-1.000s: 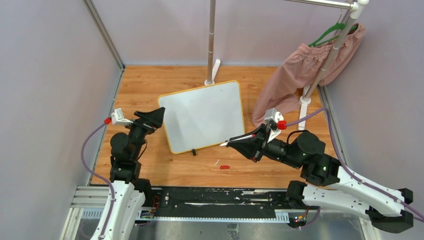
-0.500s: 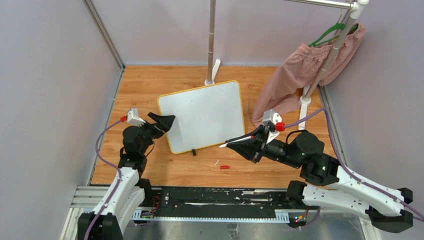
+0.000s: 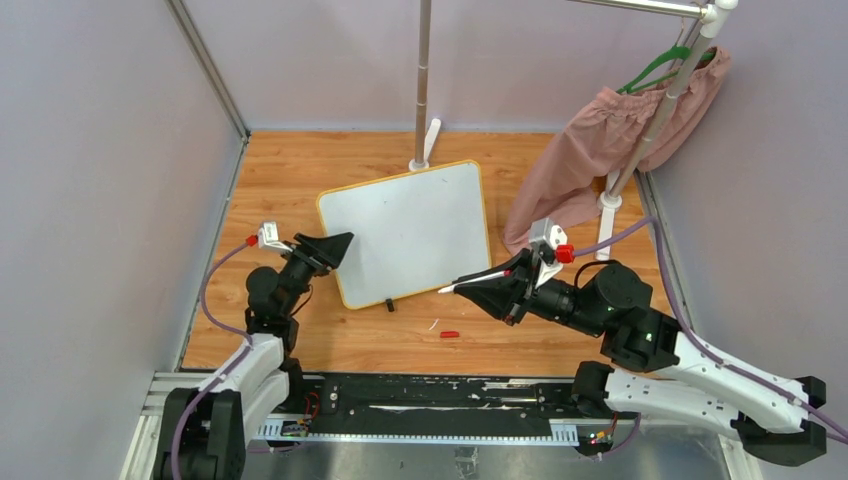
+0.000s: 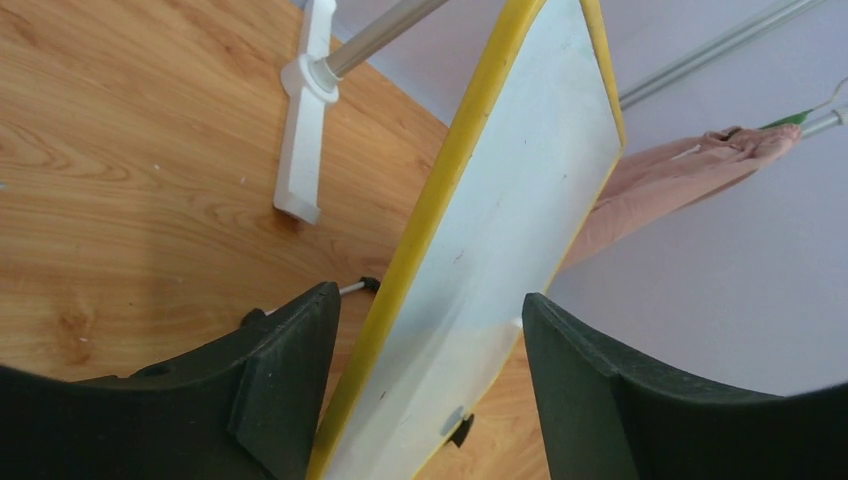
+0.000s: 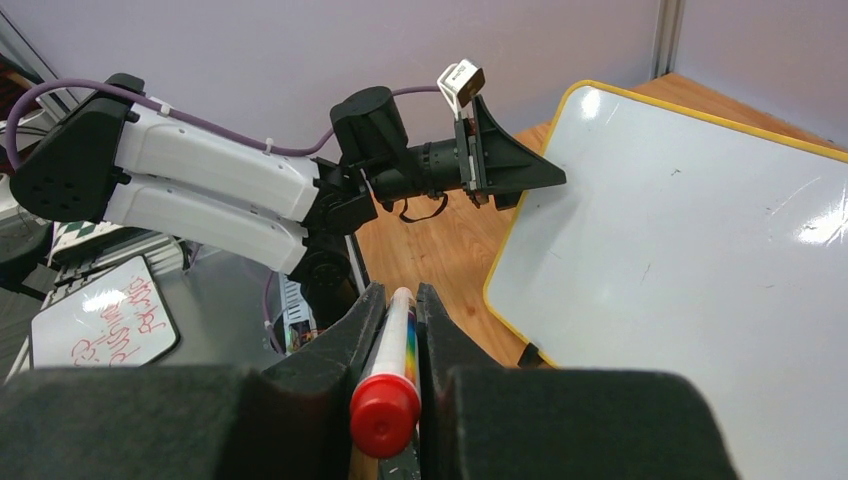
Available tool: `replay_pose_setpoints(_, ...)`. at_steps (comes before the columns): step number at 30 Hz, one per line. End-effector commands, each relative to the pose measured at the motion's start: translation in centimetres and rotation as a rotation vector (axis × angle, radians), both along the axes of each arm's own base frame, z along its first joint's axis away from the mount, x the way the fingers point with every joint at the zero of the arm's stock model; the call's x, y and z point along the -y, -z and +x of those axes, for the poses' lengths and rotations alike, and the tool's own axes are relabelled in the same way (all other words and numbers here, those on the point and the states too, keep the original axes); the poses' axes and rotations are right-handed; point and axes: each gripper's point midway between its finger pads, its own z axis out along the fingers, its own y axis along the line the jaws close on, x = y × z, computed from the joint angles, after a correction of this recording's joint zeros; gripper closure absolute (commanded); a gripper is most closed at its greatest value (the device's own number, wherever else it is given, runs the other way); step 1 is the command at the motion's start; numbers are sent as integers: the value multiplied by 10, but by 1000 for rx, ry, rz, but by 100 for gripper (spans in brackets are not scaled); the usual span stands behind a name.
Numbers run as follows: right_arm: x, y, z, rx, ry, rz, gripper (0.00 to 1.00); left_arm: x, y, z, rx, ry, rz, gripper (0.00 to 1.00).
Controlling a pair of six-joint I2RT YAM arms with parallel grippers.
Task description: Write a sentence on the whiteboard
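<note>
A: Left claw (image 3: 338, 243) first. Open or shut?

B: Open wide. Nothing gripped. Just sitting around the left edge of the whiteboard (image 3: 410, 228), one finger on each side, with the yellow rim close to one finger in the left wrist view.

A: And the right claw (image 3: 468, 285)?

B: Squeezed tight on a marker (image 5: 396, 345). Red end toward the wrist, writing tip pointing out at the near edge of the board.

A: Touching the board?

B: Hard to tell from above. Looks just off it, near the bottom right corner.

A: Any sentence on it?

B: None to see. Plain white, lying slanted on the wooden table (image 3: 290, 170), close to a pole stand (image 3: 425, 145) at the back.

A: Anything else around?

B: A small red cap (image 3: 450, 333) on the wood near the right arm. A pink cloth (image 3: 585, 160) hanging on a rack off to the right.

A: So what could go wrong?

B: Probably a sliding board. Nothing pinning it down, so a push from the marker could shove it away and make wobbly letters. Could also tip if the left claw bumps the rim instead of closing on it.

A: Anything more?

B: Pressing too hard, maybe. Could bend the tip or twist the marker in the grip.
</note>
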Motion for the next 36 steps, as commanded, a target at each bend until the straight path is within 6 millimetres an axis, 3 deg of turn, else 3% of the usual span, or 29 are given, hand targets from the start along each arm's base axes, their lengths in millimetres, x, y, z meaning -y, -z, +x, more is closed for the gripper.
replay_pose_setpoints(1, -4, -5, -1, 33, -12, 19, 100, 10, -23, -10, 123, 72, -38, 32)
replay_pose_setpoints(5, -11, 1, 3, 24, -8, 7, 100, 11, -18, -12, 133, 80, -60, 49)
replay_pose_setpoints(11, -22, 10, 15, 28, 30, -26, 100, 15, -14, -13, 140, 107, -83, 51)
replay_pose_setpoints(14, -28, 13, 26, 33, 69, -30, 100, 19, -19, -14, 155, 134, -102, 26)
replay_pose_setpoints(17, -35, 16, 36, 41, 107, -28, 100, 19, -22, -14, 155, 139, -117, 14)
replay_pose_setpoints(24, -48, 22, 59, 65, 187, -13, 100, 2, -23, -5, 110, 30, -60, 13)
replay_pose_setpoints(30, -65, 31, 76, 68, 212, -17, 100, -28, -16, -3, 30, -142, 73, 19)
replay_pose_setpoints(36, -81, 38, 97, 104, 272, -11, 100, -27, 7, -7, -3, -139, 16, 38)
